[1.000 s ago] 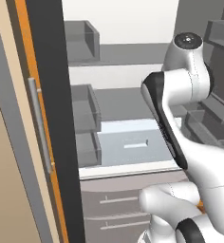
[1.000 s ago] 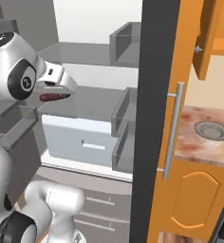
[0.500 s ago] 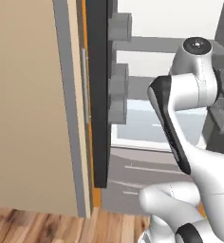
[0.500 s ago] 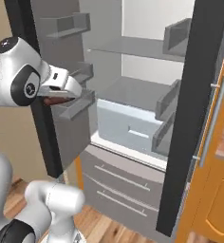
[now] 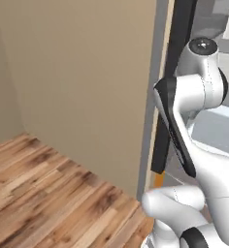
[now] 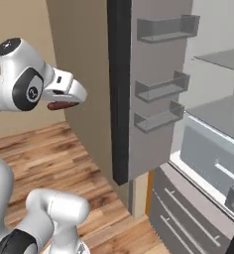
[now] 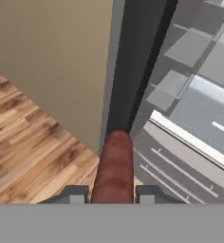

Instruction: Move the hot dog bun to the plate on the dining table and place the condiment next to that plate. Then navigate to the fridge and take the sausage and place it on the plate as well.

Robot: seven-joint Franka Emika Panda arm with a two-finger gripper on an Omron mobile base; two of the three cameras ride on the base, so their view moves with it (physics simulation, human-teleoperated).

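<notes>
My gripper (image 7: 113, 193) is shut on the sausage (image 7: 114, 163), a short dark red-brown cylinder that sticks out forward between the two fingertips (image 7: 77, 193). In the right base view the gripper (image 6: 65, 102) hangs at upper left with the sausage (image 6: 58, 105) just under the hand. The fridge (image 6: 208, 149) stands open to the right, its grey door (image 6: 156, 89) with shelf bins swung toward me. Its pale drawers (image 7: 206, 116) show in the hand view. The hot dog bun, plate, condiment and dining table are out of view.
A tall beige panel (image 5: 82, 82) rises left of the fridge, with an orange strip (image 5: 158, 180) at its foot. Wooden floor (image 5: 43, 193) spreads at lower left. The fridge's lower grey drawers (image 6: 188, 213) jut out low on the right.
The whole picture has swung: the base has turned left, away from the fridge interior toward the beige panel and floor. The sausage stays held in the shut gripper.
</notes>
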